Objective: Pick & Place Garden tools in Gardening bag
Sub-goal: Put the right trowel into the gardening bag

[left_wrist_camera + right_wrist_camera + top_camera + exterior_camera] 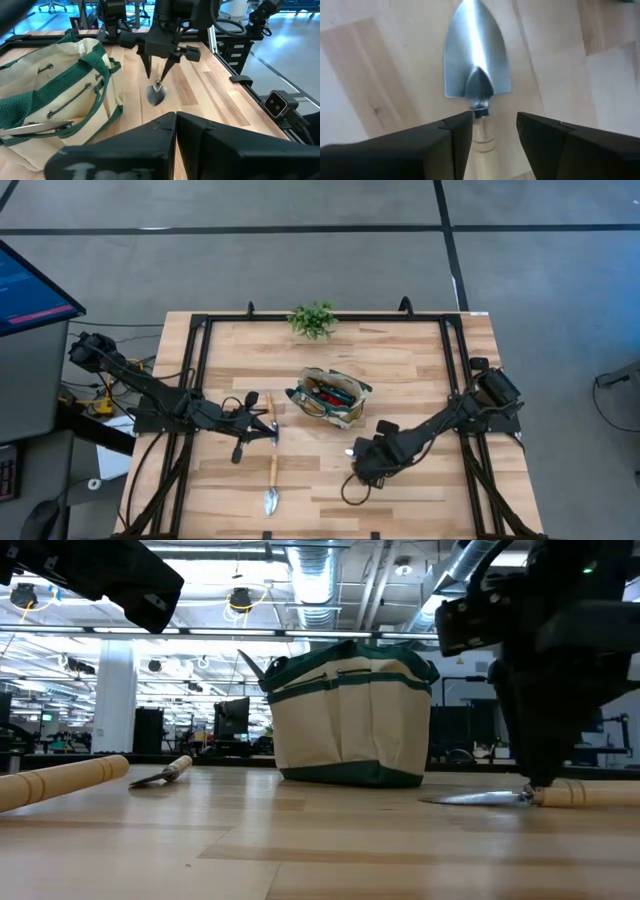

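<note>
The right gripper (494, 130) stands spread, low over the table (420, 370), right of centre in the high view. A trowel (477, 55) lies flat between and just ahead of its fingers (445, 142), handle under the gap, blade pointing away. The bag (329, 396) sits above it at centre frame. The left gripper (270, 426), pressed together, waits left of the bag, above another trowel (271, 485).

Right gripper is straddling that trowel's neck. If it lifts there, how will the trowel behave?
The trowel looks stiff, so it should not flex. The right gripper's open fingers sit at the neck, so either end may dip. The round wooden handle could roll if nudged.
</note>
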Controlling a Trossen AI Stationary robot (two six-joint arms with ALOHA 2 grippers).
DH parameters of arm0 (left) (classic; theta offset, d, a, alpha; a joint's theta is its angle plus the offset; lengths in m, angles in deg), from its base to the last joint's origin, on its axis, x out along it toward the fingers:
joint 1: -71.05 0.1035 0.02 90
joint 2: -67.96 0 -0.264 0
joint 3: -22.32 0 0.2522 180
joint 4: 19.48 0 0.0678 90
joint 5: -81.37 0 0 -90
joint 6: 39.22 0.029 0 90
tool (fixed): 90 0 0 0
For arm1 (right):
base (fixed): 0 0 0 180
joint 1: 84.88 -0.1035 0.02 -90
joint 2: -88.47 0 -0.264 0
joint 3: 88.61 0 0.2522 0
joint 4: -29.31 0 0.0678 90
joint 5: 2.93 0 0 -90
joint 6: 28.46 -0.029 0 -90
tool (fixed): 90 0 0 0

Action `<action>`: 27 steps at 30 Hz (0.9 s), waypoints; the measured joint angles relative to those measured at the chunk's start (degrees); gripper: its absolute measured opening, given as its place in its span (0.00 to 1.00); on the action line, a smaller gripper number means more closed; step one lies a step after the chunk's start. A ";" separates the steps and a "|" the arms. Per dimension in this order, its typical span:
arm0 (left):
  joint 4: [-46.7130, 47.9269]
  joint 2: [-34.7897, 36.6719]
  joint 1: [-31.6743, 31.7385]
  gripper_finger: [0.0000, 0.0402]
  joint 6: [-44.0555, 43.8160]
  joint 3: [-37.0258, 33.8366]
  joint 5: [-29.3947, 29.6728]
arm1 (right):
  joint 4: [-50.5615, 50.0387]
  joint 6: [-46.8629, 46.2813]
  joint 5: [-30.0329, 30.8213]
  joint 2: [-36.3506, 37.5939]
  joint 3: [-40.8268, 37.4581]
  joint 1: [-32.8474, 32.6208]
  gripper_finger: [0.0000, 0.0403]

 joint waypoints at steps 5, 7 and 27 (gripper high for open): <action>0.00 0.00 0.00 0.01 0.01 0.00 0.00 | 0.80 0.38 -3.21 -0.73 0.02 0.50 0.36; 0.00 0.00 0.02 0.01 -0.01 0.00 0.00 | 0.73 0.65 -3.87 -1.16 -0.41 0.76 0.36; 0.01 0.00 0.01 0.01 0.00 0.00 -0.02 | 7.73 0.95 -4.57 -0.83 -3.39 0.79 0.16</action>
